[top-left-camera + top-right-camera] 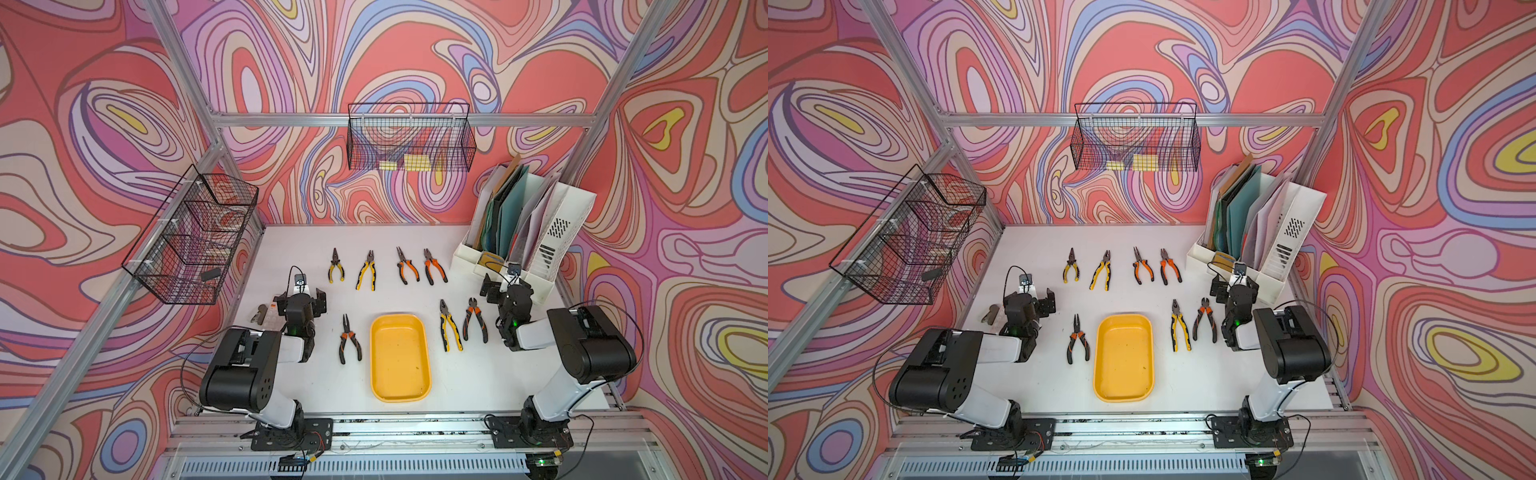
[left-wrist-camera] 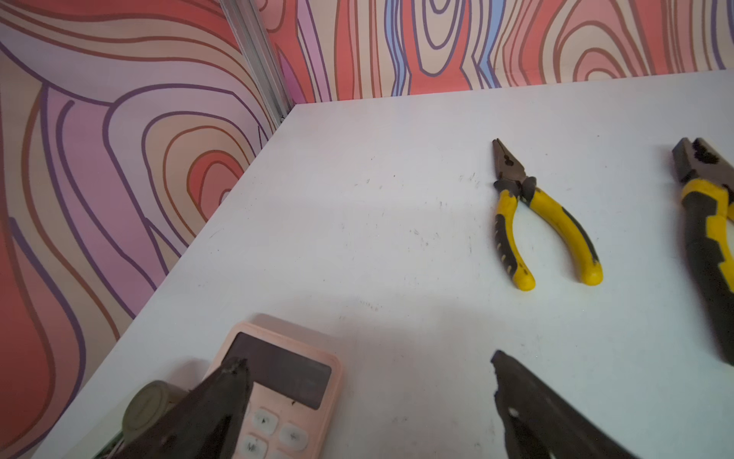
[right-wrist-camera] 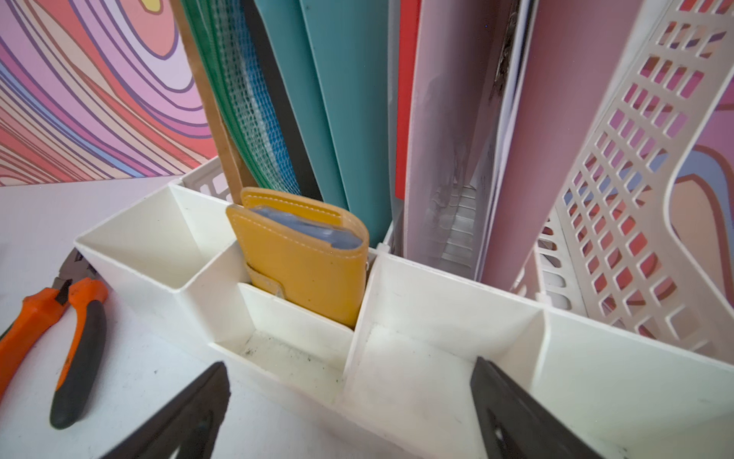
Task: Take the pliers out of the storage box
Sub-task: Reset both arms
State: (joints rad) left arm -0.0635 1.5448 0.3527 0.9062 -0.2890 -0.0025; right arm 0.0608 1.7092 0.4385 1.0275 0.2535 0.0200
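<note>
Since the storage box (image 1: 399, 357) is lying empty nearest to the robot's bases, the removal step is looking finished to me. Just beside it, three of the pliers (image 1: 1076, 331) are resting on the white table (image 1: 478, 374): a long-nosed orange pair (image 1: 347, 334) on the left arm's side, a yellow pair (image 1: 445, 312) and a short orange pair (image 1: 473, 309) on the right arm's side. A little farther, the left gripper (image 2: 367, 363) and the right gripper (image 3: 351, 367) are hanging with jaws spread wide, holding nothing. Beyond them, the far row (image 1: 402, 262) of four is lying well apart from the box. The next move is probably calling only for holding both arms clear.
</note>
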